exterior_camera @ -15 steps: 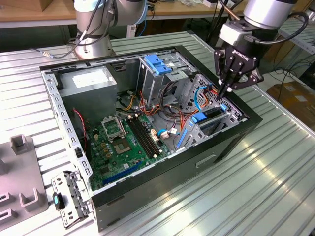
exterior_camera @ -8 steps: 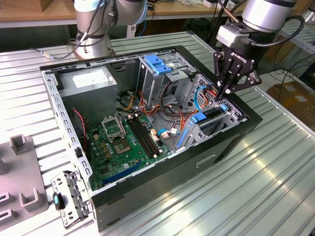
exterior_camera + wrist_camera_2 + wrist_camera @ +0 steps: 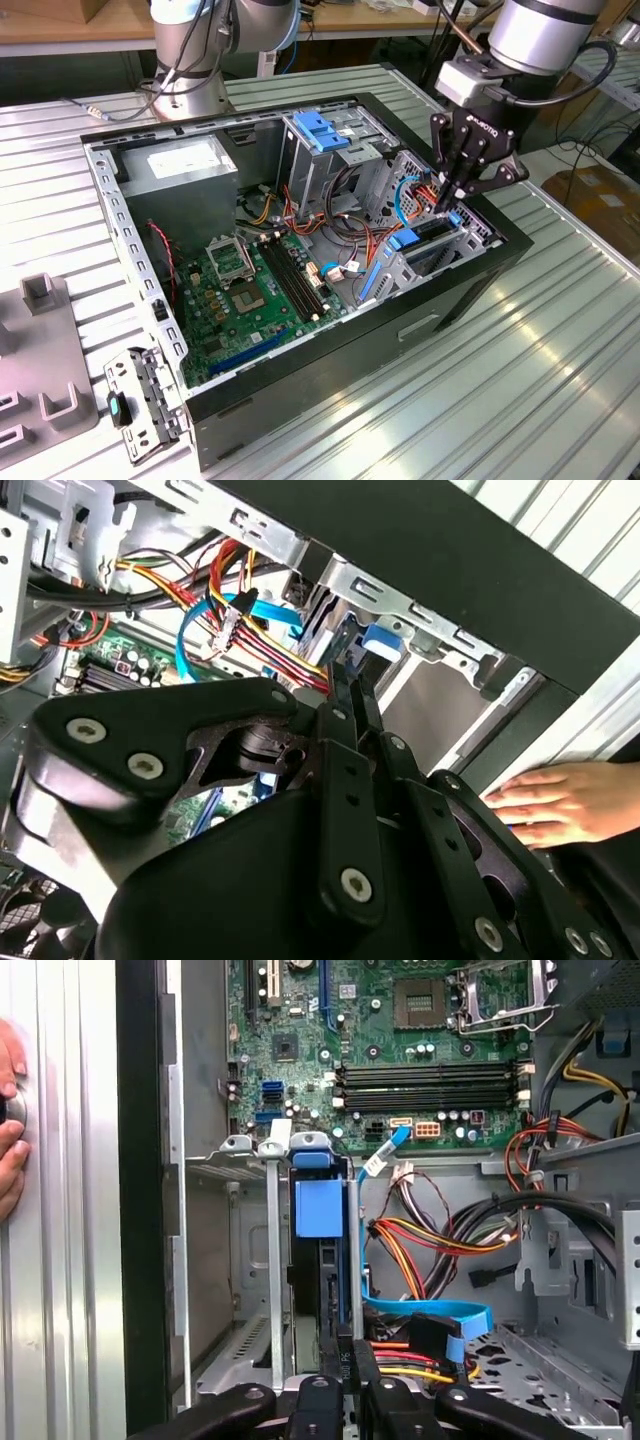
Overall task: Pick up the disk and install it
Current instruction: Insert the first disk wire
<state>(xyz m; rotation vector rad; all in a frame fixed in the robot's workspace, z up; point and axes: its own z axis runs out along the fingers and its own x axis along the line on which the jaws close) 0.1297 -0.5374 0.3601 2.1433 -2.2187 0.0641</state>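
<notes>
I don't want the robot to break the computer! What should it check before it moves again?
1. Disk in a slot of the drive cage: ok, it stands upright between the metal walls.
2. Gripper lined up with the disk's end: ok.
3. Jaws holding the disk: cannot tell. They look shut, but the contact is hidden.
4. Disk pushed all the way in: cannot tell.
5. Blue cable out of the way: not ok, it loops right beside the gripper.
6. Person's hand away from the work: not ok, it rests on the table just outside the computer case.
</notes>
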